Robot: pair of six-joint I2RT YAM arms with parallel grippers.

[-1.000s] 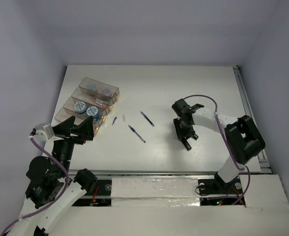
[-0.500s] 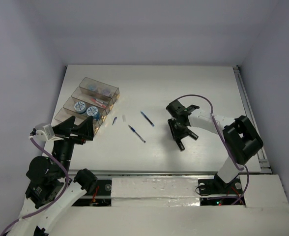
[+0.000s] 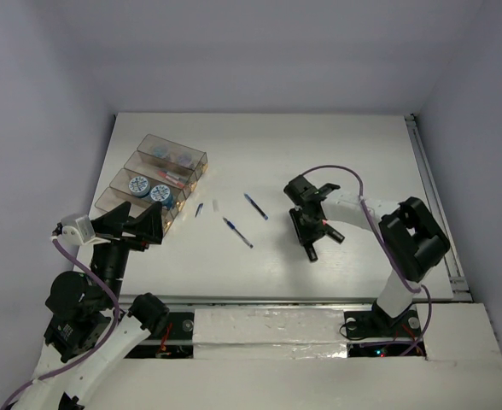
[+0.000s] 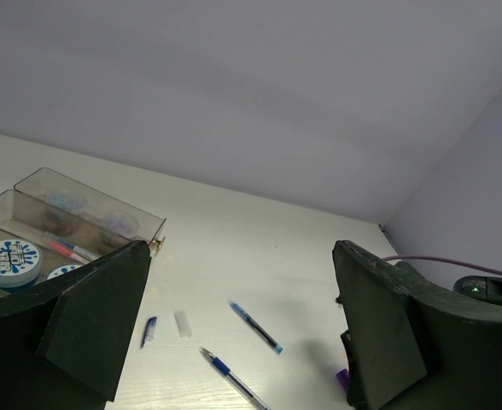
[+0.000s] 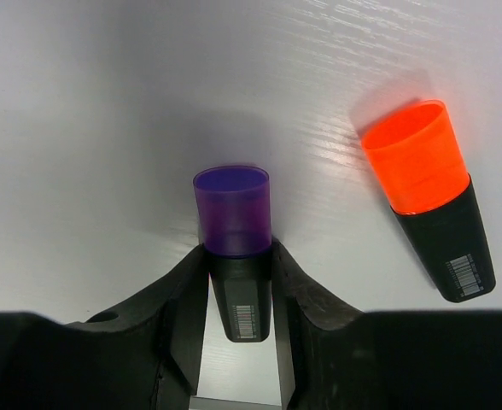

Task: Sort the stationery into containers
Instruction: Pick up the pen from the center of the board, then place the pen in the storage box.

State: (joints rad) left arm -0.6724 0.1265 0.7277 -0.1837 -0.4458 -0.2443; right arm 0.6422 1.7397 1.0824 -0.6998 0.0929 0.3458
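Closest to me, my right gripper (image 5: 238,260) is clamped on the purple-capped marker (image 5: 232,213). Both fingers press the black barrel just behind the cap, which sticks out ahead of them. I can't tell from the wrist view whether the marker is off the table (image 3: 353,154) yet. An orange-capped marker (image 5: 426,192) lies loose just beside it, to the right, angled away.

My left gripper (image 3: 136,224) hangs with its fingers spread wide apart and nothing between them, right at the near end of the containers (image 3: 110,201).

Further out, toward the middle of the table, two blue pens (image 3: 237,232) (image 3: 255,206) lie apart from each other. Beside them are a short blue piece (image 3: 199,209) and a tiny white piece (image 3: 216,206).

The relation that matters is that the containers sit well to the left of the held marker and a little farther back, with the pens between. The left arm is nearer them, but the right arm has the marker, so I judge it needs a long leftward carry over the pens. The compartments run roughly crosswise in the overhead view. The marker seems to point more along the near-far line, so I expect to turn the wrist before release. Two patterned rolls (image 3: 137,184) fill one compartment. The far one holds something too small to name.
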